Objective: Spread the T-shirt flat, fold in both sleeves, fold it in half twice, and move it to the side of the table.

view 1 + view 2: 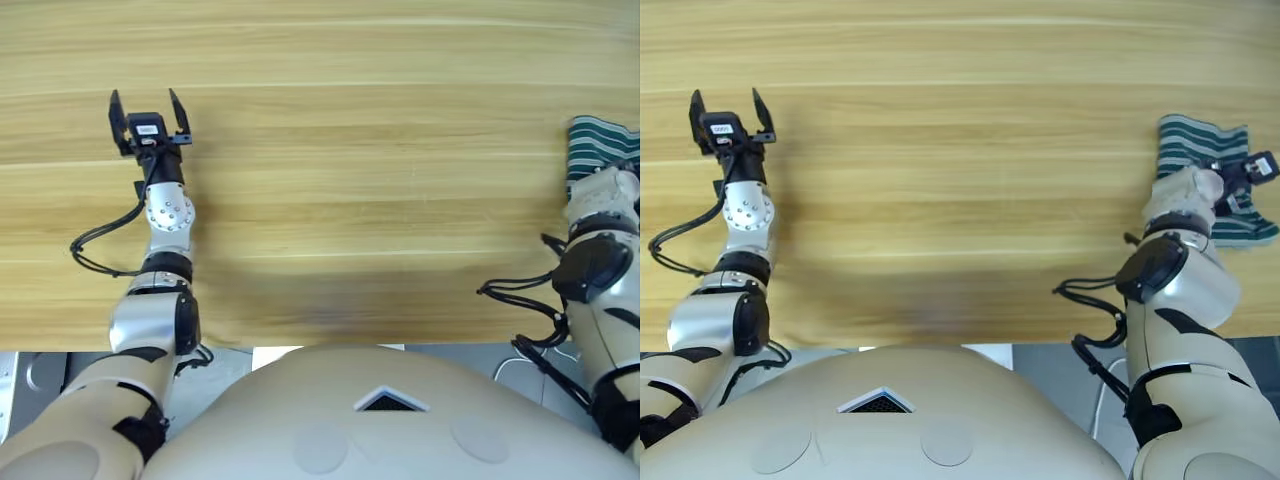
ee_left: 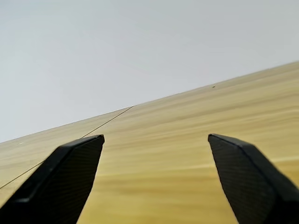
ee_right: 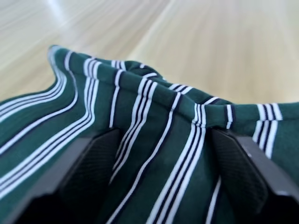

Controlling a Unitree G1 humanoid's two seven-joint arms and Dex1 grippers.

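The T-shirt point(image 1: 1200, 140), dark green with white stripes, lies folded in a small bundle at the right edge of the wooden table point(image 1: 380, 180). My right gripper point(image 1: 1252, 180) rests on it. In the right wrist view its fingers point(image 3: 93, 172) stand wide apart, with a bunched ridge of the T-shirt point(image 3: 117, 93) rising between and partly over them. My left gripper point(image 1: 150, 100) hovers open over bare wood at the table's left, far from the shirt. Nothing lies between its fingertips point(image 2: 70, 177).
The table's near edge point(image 1: 330, 335) runs just in front of me, with floor below it. Wide bare wood stretches between the two arms. Cables loop beside each forearm point(image 1: 100, 250).
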